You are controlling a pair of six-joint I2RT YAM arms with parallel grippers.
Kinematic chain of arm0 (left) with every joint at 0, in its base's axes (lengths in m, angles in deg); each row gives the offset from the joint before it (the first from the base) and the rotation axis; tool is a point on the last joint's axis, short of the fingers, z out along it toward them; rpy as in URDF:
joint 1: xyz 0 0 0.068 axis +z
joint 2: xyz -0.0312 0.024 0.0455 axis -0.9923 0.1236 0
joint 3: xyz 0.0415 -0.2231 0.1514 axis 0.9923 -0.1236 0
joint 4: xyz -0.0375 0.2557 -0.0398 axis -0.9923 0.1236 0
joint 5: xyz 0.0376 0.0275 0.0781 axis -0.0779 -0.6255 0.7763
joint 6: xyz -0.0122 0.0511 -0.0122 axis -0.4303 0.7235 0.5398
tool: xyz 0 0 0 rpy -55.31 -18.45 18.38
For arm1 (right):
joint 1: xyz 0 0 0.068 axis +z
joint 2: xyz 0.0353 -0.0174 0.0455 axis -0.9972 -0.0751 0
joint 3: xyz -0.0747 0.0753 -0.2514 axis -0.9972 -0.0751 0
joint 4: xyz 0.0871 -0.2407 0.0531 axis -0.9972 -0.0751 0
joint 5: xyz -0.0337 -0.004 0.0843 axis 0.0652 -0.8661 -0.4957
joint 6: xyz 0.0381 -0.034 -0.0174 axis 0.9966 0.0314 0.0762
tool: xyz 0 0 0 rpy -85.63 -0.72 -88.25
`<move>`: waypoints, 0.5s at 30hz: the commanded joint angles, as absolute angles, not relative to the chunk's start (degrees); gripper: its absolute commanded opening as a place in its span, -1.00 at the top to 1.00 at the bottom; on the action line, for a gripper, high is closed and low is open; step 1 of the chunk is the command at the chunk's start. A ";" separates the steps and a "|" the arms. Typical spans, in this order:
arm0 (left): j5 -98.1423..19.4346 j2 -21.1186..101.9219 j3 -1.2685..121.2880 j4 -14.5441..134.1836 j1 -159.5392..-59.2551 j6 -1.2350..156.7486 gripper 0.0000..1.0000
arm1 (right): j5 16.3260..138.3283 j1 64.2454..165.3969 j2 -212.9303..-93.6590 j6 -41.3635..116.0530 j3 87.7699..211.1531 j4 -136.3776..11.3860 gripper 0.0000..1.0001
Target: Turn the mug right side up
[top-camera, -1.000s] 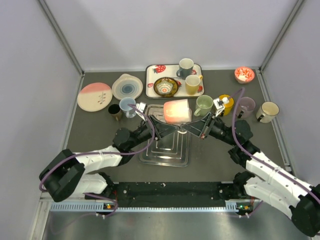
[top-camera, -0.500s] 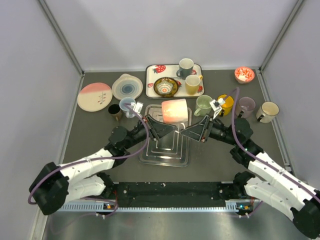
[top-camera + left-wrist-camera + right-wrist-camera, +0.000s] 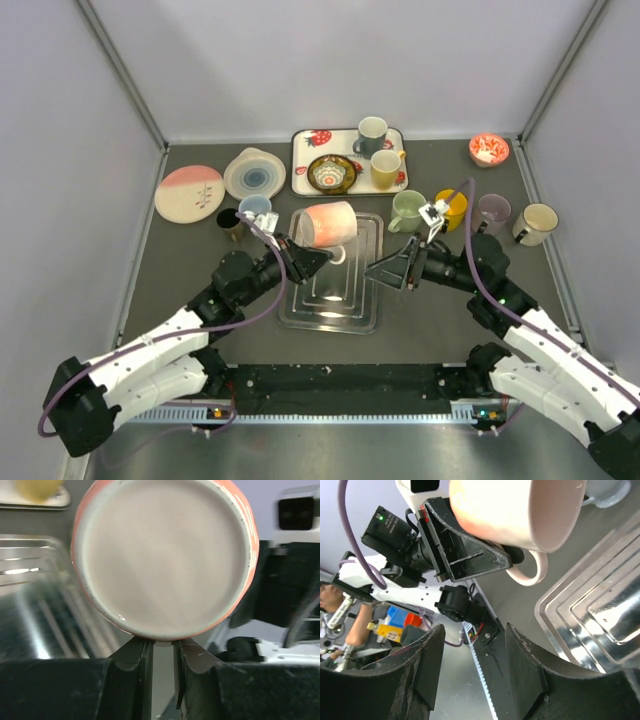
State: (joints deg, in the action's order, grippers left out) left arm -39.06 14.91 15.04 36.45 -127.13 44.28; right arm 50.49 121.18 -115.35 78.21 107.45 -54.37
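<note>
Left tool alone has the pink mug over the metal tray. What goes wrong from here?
1. The pink mug hangs tilted from the left tool, on what looks like a narrow pinch by the handle; it may swing or slip onto the metal tray.
2. The right tool stands open close beside it; turning the mug upright might clip it.

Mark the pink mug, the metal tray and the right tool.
pink mug (image 3: 322, 222): top external view, on its side wall.
metal tray (image 3: 345, 300): top external view, on its bare stepped floor.
right tool (image 3: 474, 630): right wrist view, midway between its open fingertips.
</note>
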 commanded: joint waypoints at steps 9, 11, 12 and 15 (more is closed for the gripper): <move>-15.82 12.53 28.79 65.07 -126.84 67.27 1.00 | 63.42 121.73 -107.55 68.06 109.77 -75.33 -0.04; -13.09 14.29 31.69 69.46 -126.93 68.68 1.00 | 67.64 121.64 -107.98 66.92 110.39 -79.90 -0.04; -12.12 17.00 33.00 71.22 -126.41 68.60 1.00 | 69.05 121.73 -108.25 66.74 110.56 -81.14 -0.04; -12.02 23.69 38.01 76.94 -124.92 68.51 1.00 | 73.09 121.73 -109.74 66.30 110.92 -85.10 -0.01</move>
State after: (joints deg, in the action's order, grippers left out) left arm -16.90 17.86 30.36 73.61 -126.51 65.57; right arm 65.42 121.20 -108.59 68.79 107.74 -77.78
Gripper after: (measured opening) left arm 0.210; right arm 0.513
